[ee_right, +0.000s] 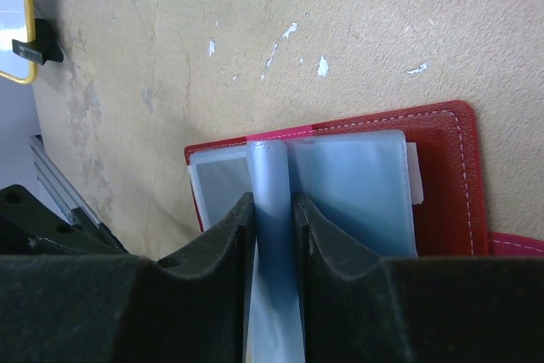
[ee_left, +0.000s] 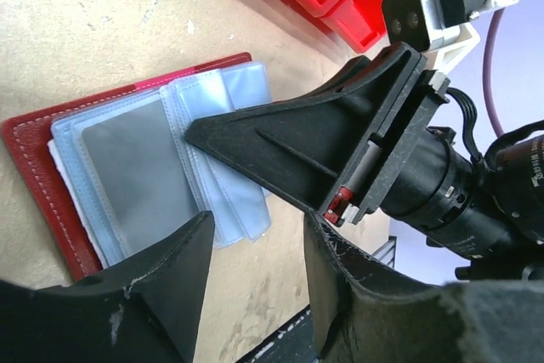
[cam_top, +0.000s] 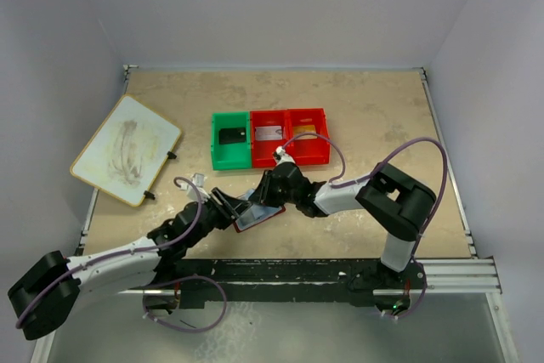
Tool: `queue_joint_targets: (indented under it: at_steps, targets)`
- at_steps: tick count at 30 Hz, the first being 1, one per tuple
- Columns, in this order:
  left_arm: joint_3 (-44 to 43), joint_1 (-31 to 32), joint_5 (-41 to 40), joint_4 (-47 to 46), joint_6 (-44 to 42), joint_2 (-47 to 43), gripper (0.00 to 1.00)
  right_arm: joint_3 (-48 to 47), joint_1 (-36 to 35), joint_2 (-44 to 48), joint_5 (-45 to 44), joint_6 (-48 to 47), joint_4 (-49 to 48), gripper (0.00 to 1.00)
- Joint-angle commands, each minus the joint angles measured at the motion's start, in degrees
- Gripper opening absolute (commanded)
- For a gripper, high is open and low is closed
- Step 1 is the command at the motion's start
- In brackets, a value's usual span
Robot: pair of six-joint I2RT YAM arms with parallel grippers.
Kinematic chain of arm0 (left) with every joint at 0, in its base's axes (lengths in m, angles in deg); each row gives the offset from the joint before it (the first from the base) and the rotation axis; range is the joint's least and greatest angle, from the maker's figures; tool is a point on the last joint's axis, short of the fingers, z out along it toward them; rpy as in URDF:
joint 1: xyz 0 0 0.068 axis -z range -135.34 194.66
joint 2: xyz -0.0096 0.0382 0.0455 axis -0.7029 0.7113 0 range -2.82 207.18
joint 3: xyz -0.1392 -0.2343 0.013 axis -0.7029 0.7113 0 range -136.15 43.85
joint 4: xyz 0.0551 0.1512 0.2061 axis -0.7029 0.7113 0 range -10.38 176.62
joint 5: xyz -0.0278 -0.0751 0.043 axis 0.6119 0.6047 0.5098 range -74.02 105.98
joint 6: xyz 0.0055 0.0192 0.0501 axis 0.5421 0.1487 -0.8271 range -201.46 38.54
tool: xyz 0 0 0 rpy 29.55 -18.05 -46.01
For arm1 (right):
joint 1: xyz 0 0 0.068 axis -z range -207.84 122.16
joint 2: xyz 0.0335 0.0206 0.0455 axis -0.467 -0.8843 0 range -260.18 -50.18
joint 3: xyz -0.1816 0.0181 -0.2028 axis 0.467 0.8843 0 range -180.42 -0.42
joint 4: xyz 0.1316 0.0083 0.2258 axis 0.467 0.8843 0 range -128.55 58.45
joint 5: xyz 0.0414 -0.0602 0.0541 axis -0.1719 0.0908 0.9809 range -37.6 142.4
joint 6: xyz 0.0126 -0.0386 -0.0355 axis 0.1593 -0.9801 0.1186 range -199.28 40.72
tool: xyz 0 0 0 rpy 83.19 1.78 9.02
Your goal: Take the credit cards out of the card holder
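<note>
The maroon card holder [cam_top: 265, 215] lies open on the table between both arms, pale blue sleeves [ee_left: 242, 95] fanned out. One sleeve shows a grey card [ee_left: 140, 167] inside. My right gripper [ee_right: 274, 201] is shut on an upright sleeve [ee_right: 274, 172] of the card holder [ee_right: 446, 184]; its dark finger [ee_left: 289, 138] reaches over the sleeves in the left wrist view. My left gripper [ee_left: 257, 235] hangs open just beside the sleeves' edge, only bare table between its fingers. A black card [cam_top: 231, 136], a silver card [cam_top: 269, 133] and a gold-brown card [cam_top: 304, 132] lie in the bin tray.
The green-and-red bin tray [cam_top: 214, 147] stands just behind the card holder. A large white board [cam_top: 126, 149] lies at the back left, its yellow edge [ee_right: 25, 74] visible in the right wrist view. The metal rail [cam_top: 459, 271] runs along the near table edge.
</note>
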Motion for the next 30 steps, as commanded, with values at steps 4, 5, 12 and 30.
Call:
queue_joint_targets:
  at_steps: [4,5,12,30]
  targets:
    - [-1.16,0.01,-0.77,5.38,-0.70,2.96,0.41,2.30,-0.56,-2.38,0.48,-0.93,9.33,0.28]
    - [-1.18,0.00,-0.35,4.17,-0.55,4.65,0.40,2.19,-0.52,-2.38,0.45,-1.01,9.40,0.28]
    - [-1.93,0.01,1.10,-5.39,-0.36,14.11,0.31,2.07,-0.55,-2.38,0.62,-0.95,9.55,0.28]
    - [0.07,0.97,-1.20,-18.52,-0.20,22.32,0.36,1.26,-0.54,-2.57,2.00,-0.73,9.15,0.30]
